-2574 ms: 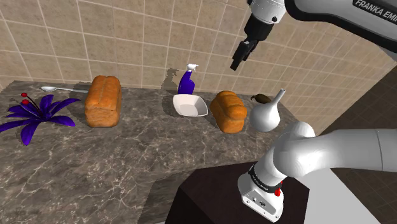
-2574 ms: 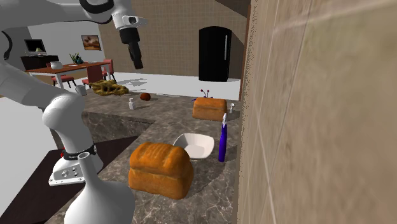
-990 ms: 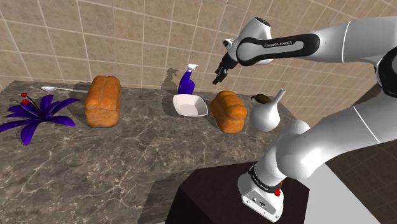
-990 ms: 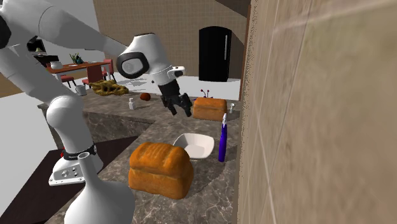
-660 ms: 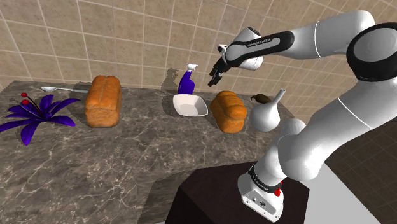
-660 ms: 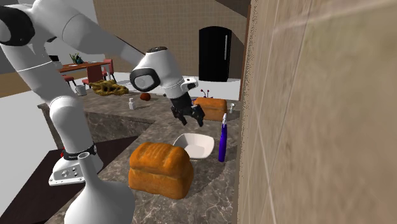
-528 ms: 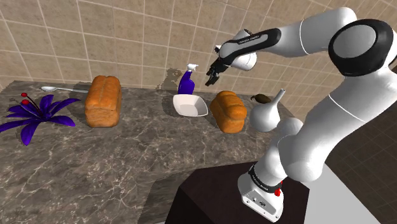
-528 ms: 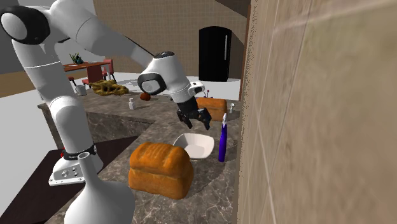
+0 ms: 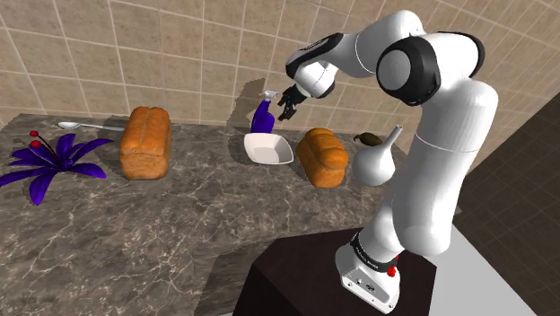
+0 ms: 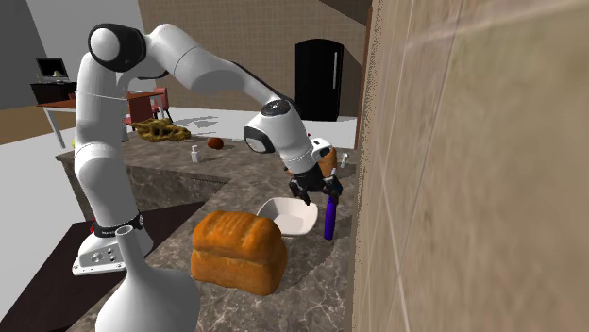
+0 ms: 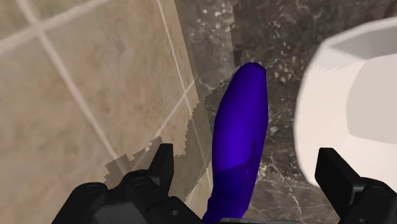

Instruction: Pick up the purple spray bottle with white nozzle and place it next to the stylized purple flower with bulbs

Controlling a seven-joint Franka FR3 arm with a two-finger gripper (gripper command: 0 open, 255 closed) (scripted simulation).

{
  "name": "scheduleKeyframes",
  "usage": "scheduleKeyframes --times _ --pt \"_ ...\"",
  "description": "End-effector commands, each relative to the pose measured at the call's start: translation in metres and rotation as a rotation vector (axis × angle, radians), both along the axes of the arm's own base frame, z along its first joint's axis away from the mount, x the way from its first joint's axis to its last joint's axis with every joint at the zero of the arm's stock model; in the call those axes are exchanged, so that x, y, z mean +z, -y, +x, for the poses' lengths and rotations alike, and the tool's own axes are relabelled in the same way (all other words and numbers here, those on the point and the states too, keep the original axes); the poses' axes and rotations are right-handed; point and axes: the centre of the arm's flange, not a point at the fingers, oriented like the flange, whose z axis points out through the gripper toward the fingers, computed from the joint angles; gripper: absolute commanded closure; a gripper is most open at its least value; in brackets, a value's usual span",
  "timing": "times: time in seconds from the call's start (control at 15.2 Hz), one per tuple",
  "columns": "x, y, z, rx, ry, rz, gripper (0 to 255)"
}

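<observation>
The tool [image 9: 286, 102] stood wide open astride the one purple spray bottle [image 9: 262, 116] without touching it, by the tiled wall [image 9: 135, 54] at the shoulder view's upper centre. One purple flower [image 9: 52, 157] lay far left. Two bread loaves [image 9: 146, 141] [image 9: 323, 156] and one white bowl [image 9: 267, 148] shared the table [image 9: 179, 215].

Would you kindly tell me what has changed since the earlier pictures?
The gripper came down from high above the counter and toward the shoulder view's left, to the spray bottle by the tiled wall. Its open fingers now straddle the bottle without touching it; nothing is held. The bottle, bowl, both loaves and flower stayed put.
</observation>
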Motion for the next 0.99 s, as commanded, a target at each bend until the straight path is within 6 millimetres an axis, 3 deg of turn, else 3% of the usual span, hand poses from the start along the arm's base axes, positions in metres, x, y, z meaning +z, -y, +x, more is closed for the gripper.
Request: scheduleKeyframes --times 0.0,0.4,0.86,0.92 --pt "-0.012 0.003 0.009 0.011 0.007 0.003 0" --pt "-0.038 0.001 0.022 0.011 0.007 0.003 0" --pt "-0.038 0.001 0.022 0.011 0.007 0.003 0" --pt "-0.038 0.001 0.022 0.011 0.007 0.003 255"
